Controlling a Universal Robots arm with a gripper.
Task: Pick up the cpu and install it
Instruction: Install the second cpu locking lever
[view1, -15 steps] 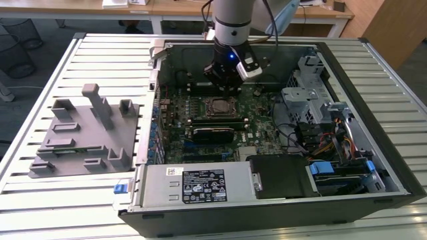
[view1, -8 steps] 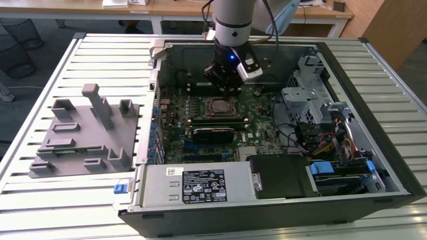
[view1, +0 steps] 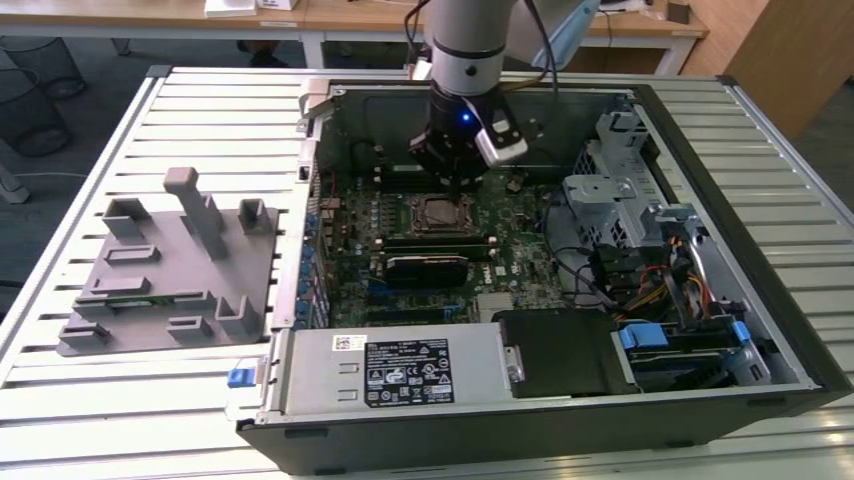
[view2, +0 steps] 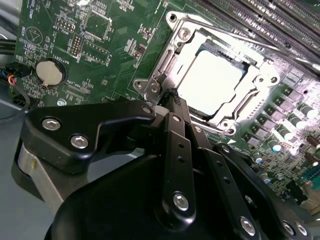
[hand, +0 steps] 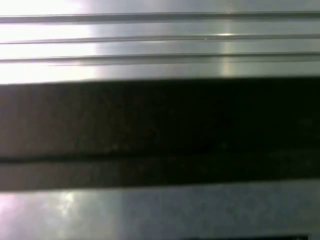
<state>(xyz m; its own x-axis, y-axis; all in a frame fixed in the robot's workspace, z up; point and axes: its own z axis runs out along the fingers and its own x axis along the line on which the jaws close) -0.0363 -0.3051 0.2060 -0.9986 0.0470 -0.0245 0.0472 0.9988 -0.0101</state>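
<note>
Now the cpu (view2: 212, 82) is seen seated in the socket frame (view2: 170, 65), just beyond the tool (view2: 172, 97), whose fingers are closed on nothing.

Lab or workshop, slatted metal bench (view1: 107, 400) (opened computer case (view1: 747, 330)), desks (view1: 334, 20) behind

Gripper (view2: 172, 97) body fills the near half of the second wrist view and hides the board (view2: 100, 45) beneath it; linkage cut off by the picture's edge. Fingertips pressed together at the socket (view2: 165, 75) corner, so the frame edge under them is hidden. Chip (view2: 212, 80) top washed out by glare, surface detail unreadable. In the exterior view, chip (view1: 438, 213) just past the fingertips, too small to tell seating. First wrist view: blurred grey and dark bands, can't tell what.
</note>
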